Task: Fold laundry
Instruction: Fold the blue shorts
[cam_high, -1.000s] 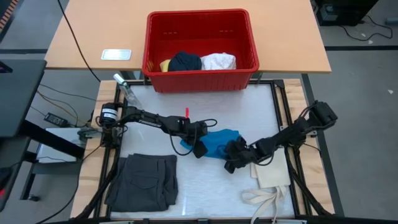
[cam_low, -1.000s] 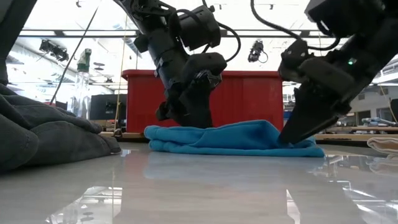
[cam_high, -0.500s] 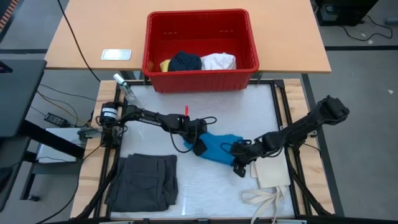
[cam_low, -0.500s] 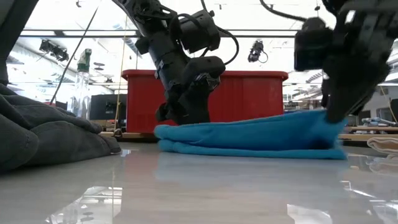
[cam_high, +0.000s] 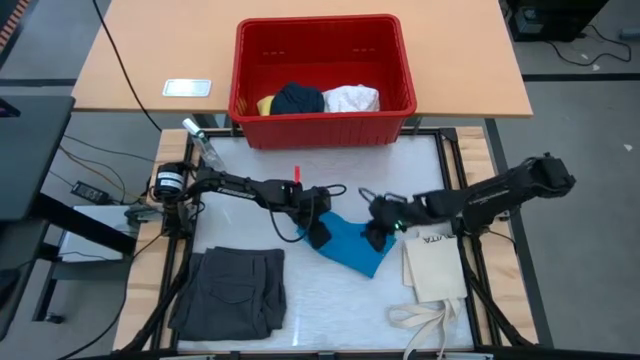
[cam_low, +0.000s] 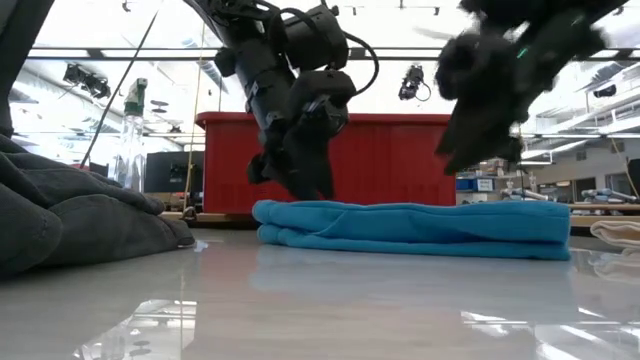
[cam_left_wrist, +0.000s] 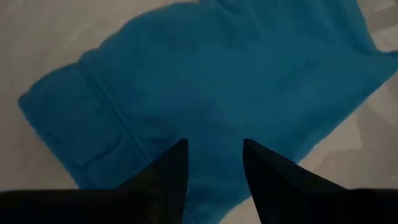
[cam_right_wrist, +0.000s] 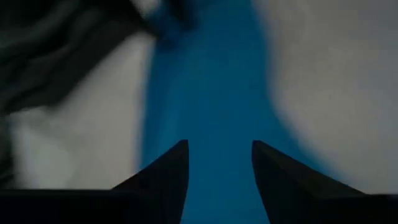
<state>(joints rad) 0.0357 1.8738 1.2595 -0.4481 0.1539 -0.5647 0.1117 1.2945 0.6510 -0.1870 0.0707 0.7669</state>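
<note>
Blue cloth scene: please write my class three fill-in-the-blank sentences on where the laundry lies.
1. The blue cloth lies between the ____ grippers.
2. The folded grey shorts lie on the table on the ____ arm's side.
3. The yellow, navy and white pieces sit inside the ____ bin.

Missing words: two; left; red

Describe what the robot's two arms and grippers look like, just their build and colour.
Both arms are slim, dark, jointed links with black cables looping along them. The left arm carries a small red mark near its wrist. The left gripper and right gripper each end in two dark, tapered, wedge-shaped fingers. A small green light shows on the right arm's wrist housing.
</note>
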